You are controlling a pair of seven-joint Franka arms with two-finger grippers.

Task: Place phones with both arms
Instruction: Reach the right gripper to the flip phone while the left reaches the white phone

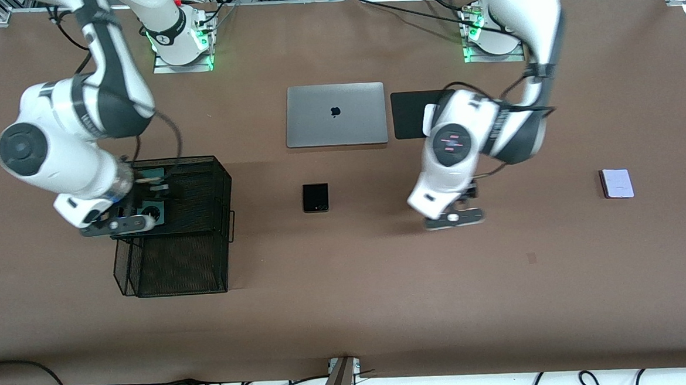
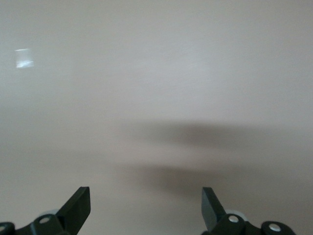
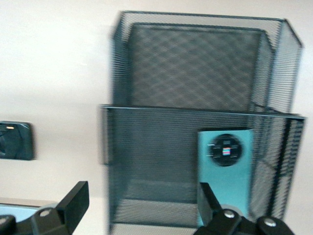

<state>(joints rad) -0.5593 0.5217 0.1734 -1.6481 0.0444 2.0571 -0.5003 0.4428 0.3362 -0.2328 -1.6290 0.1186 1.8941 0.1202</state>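
A: Starting at the right arm's end, what do you have?

B: My right gripper (image 1: 122, 223) hangs over the black mesh basket (image 1: 206, 270), fingers spread apart and holding nothing. In the right wrist view the green phone (image 3: 226, 169) sits inside the basket's nearer compartment, right under that gripper, leaning against the mesh wall with its camera ring facing up.

A: And moving along the tabletop (image 1: 349, 309)?

B: The black phone (image 1: 315, 197) lies flat between the two grippers, well apart from both. The closed laptop (image 1: 336, 115) is farther from the front camera than it, with a black pad (image 1: 412, 114) just beside the laptop, partly covered by my left arm.

A: The left gripper?

B: The left gripper (image 1: 454, 217) hovers well above bare tabletop, fingers wide apart and empty; its wrist view shows only the surface and its shadow.

A: The last phone?

B: The lilac phone (image 1: 617, 183) lies flat toward the left arm's end, well apart from the left gripper.
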